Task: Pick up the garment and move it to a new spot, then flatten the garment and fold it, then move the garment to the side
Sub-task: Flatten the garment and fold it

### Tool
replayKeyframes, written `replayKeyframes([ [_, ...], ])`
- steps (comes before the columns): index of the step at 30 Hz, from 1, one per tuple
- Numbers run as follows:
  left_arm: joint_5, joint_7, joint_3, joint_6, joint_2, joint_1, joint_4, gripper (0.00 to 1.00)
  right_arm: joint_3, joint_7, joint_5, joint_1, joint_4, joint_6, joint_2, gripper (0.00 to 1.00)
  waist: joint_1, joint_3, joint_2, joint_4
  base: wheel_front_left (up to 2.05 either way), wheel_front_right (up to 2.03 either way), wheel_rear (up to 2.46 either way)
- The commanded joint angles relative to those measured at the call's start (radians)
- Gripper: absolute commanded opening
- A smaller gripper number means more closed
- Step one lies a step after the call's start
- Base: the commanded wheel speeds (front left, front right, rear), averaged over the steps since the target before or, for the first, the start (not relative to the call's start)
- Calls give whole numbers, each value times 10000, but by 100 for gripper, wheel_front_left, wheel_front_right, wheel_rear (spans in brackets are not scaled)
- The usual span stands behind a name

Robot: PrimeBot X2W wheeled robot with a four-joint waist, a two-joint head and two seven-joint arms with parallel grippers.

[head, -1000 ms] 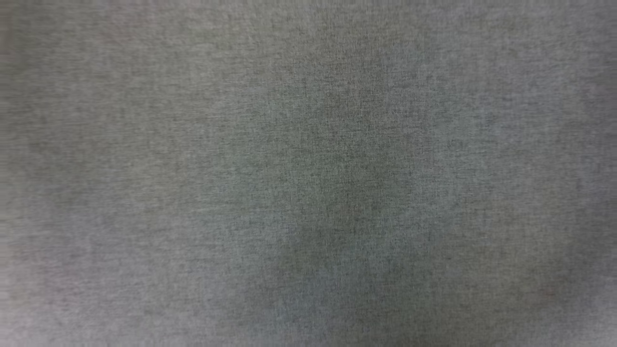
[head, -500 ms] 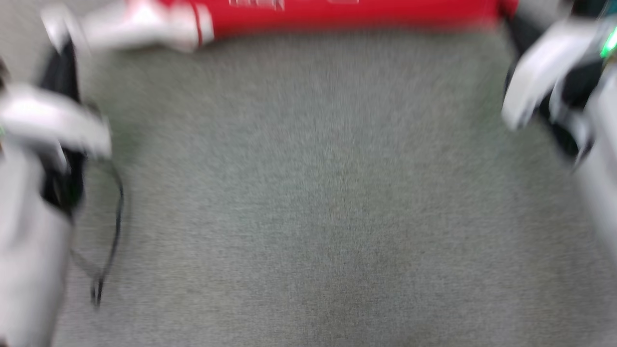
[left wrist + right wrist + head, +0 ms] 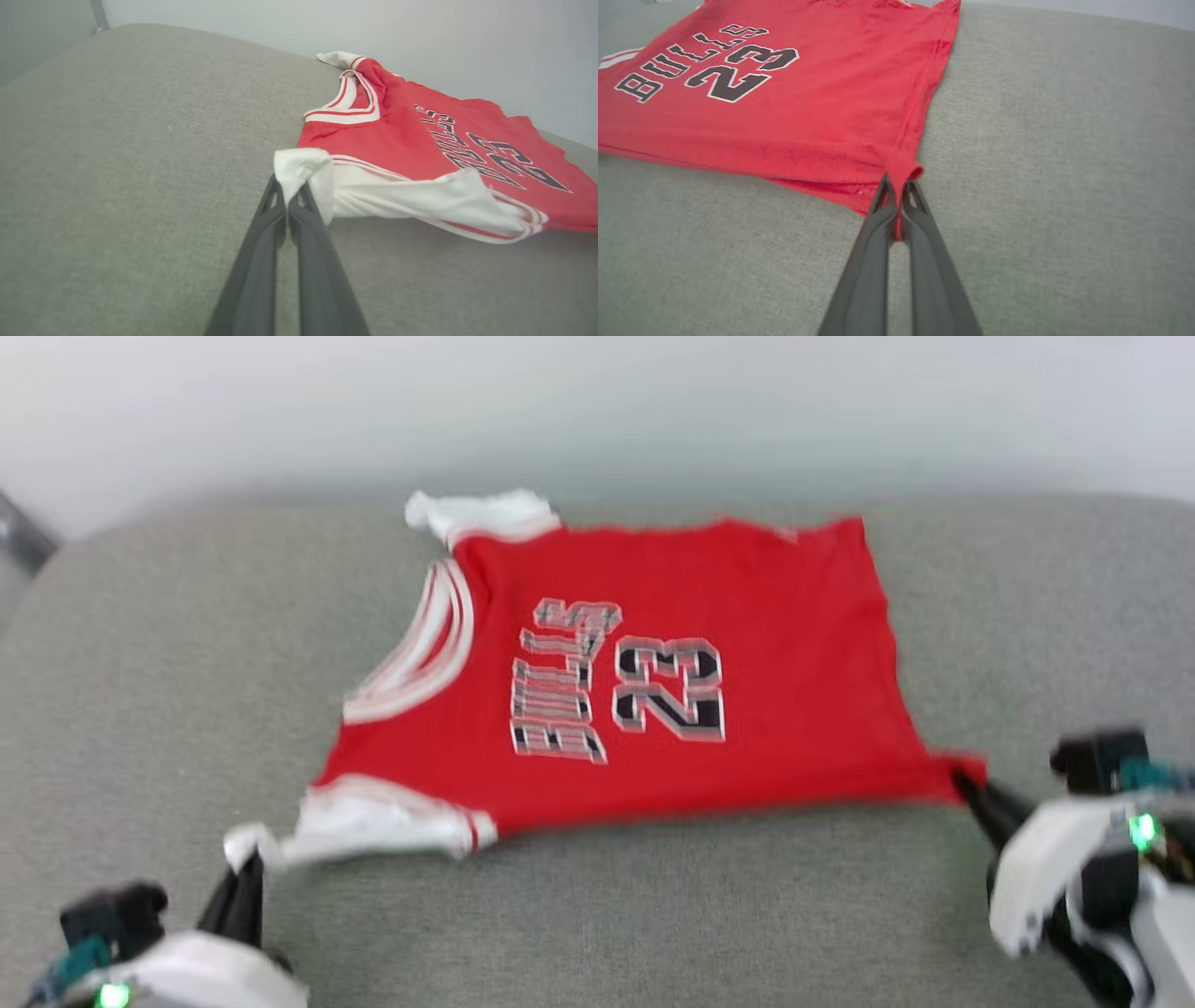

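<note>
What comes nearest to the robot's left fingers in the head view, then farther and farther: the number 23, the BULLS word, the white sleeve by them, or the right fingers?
1. White sleeve: lower left, pinched by the left fingers.
2. BULLS lettering: middle of the garment.
3. Number 23: just right of the lettering.
4. Right fingers: far right, on the hem corner.

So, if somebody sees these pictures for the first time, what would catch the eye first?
The red garment with "BULLS" and 23 in black lies spread in the middle of the grey cushion, far brighter than anything else. The left gripper is shut on the tip of its near white sleeve, and the right gripper is shut on its near red hem corner.
</note>
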Motion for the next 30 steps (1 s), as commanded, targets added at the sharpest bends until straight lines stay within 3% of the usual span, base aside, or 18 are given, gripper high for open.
replayKeyframes([
  [1,-74,216,96,352,165,633,-447,0,-317,240,-137,772,-397,-23,8,0,5,-526,0,166,0,0,0],
  [8,-440,1286,183,1461,496,2825,-2714,0,-1880,1470,-680,3915,-2844,-23,770,0,5,-1029,0,271,0,0,0],
  [14,-579,1890,335,1932,879,3473,-4087,0,-2842,2640,-1084,5286,-4530,-22,1507,0,5,-1072,0,231,0,0,0],
  [20,-467,2030,68,1520,822,2177,-3917,0,-3081,3195,-1354,4515,-4669,-20,1885,0,5,-535,0,153,0,0,0],
  [30,-467,2026,-533,-7,379,-991,-1107,0,-2143,3281,-1304,1719,-2686,-19,1538,0,5,913,0,39,0,0,0],
])
